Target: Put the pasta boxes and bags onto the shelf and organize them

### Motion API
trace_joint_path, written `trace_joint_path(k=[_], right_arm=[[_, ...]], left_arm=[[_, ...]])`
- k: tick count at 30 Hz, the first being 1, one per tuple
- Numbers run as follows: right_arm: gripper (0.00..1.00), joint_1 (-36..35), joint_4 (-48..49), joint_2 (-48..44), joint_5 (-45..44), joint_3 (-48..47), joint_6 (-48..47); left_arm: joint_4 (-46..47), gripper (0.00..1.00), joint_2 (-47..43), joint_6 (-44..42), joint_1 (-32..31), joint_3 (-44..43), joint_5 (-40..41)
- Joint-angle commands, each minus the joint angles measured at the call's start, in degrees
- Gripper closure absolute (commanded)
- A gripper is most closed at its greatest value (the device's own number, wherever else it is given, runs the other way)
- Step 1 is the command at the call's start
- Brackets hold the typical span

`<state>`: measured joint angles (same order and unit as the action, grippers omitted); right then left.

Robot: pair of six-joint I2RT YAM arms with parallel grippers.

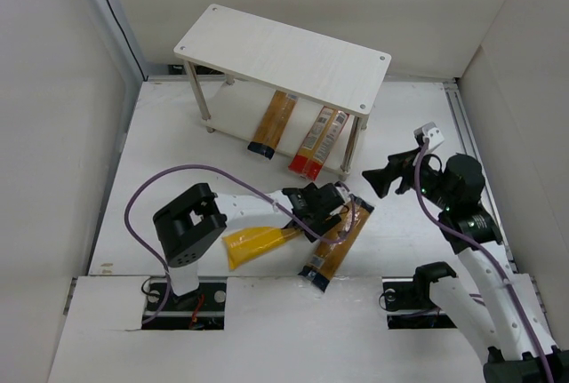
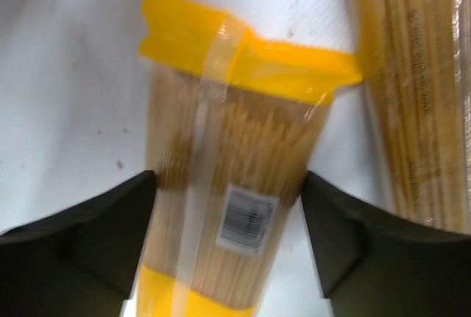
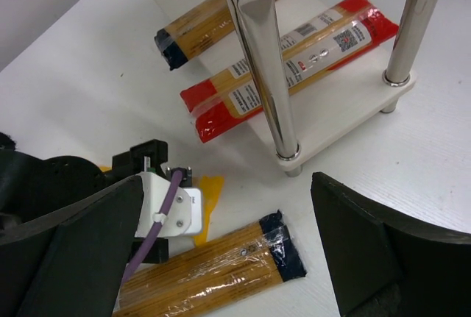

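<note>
Task roughly half complete. The shelf [image 1: 293,54] carries 2 packs on its lower board, none on the top board: 1 clear spaghetti bag [image 1: 272,123] with a dark end, and beside it 1 red-and-orange pack [image 1: 316,141], both lying lengthwise with their near ends over the board's front edge. 2 packs remain on the table [image 1: 178,161], in front of the shelf: the yellow bag [image 1: 253,243] and, just to its right, a second clear bag [image 1: 338,243] with dark ends.

The yellow bag lies flat. It is a long clear-windowed sleeve of pale spaghetti with solid yellow ends, a lengthwise seam and a white barcode label facing up.

The left gripper [image 1: 309,219] straddles this bag near one end, with 1 finger at each long edge. Whether the pads already press it cannot be told.

The right gripper [image 1: 373,180] hangs near the shelf's right front leg, jaws spread wide and empty.

Judged remaining: shelve both table packs and straighten the row.
</note>
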<state>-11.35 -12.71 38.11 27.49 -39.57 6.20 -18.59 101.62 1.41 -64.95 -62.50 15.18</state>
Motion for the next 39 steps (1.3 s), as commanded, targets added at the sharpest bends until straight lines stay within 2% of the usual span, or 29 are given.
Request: trace_joint_path(k=[1, 7, 8, 9, 15, 20, 23, 24, 28, 32, 39], right_arm=[[0.00, -0.6, 3.3, -2.7, -0.8, -1.3, -0.7], [0.00, -0.6, 3.3, -4.6, -3.0, -1.3, -0.7], [0.00, -0.6, 3.3, -5.1, -3.0, -0.8, -0.7], [0.00, -0.6, 3.3, -5.1, -3.0, -0.8, -0.7], [0.00, -0.6, 3.3, -5.1, -3.0, -0.8, -0.7], [0.00, -0.6, 3.3, -5.1, -3.5, -0.8, -0.7], [0.00, -0.6, 3.3, -5.1, -3.5, -0.8, -0.2], [0.00, -0.6, 3.3, -5.1, -3.5, -0.2, -0.2], [0.00, -0.6, 3.3, -5.7, -3.5, -0.2, -0.2], [0.00, -0.6, 3.3, -6.3, -4.0, -0.2, -0.2], [0.00, -0.6, 3.3, -6.3, -4.5, -0.2, -0.2]], left_arm=[[-0.3, 0.31, 6.3, -1.9, 0.7, 2.3, -5.6], [2.9, 0.50, 3.2, -2.5, 1.8, 3.8, -13.8], [2.9, 0.59, 2.6, -2.5, 1.8, 3.8, -14.9], [2.9, 1.00, 2.6, -1.8, 1.8, 3.8, -14.4], [1.4, 1.00, 4.5, 4.1, 1.8, 2.0, -10.1], [-1.9, 1.00, 0.3, 12.2, 1.8, -4.1, 4.1], [-3.9, 1.00, -6.0, 17.8, 1.1, -9.5, 17.8], [-3.9, 1.00, -7.7, 19.0, 1.1, -11.0, 20.0], [4.3, 1.00, -16.5, 16.2, 1.1, -12.4, 21.1], [5.1, 1.00, -21.9, 14.9, 1.1, -13.8, 24.5], [8.5, 1.00, -29.0, 10.6, -3.8, -13.3, 30.4]])
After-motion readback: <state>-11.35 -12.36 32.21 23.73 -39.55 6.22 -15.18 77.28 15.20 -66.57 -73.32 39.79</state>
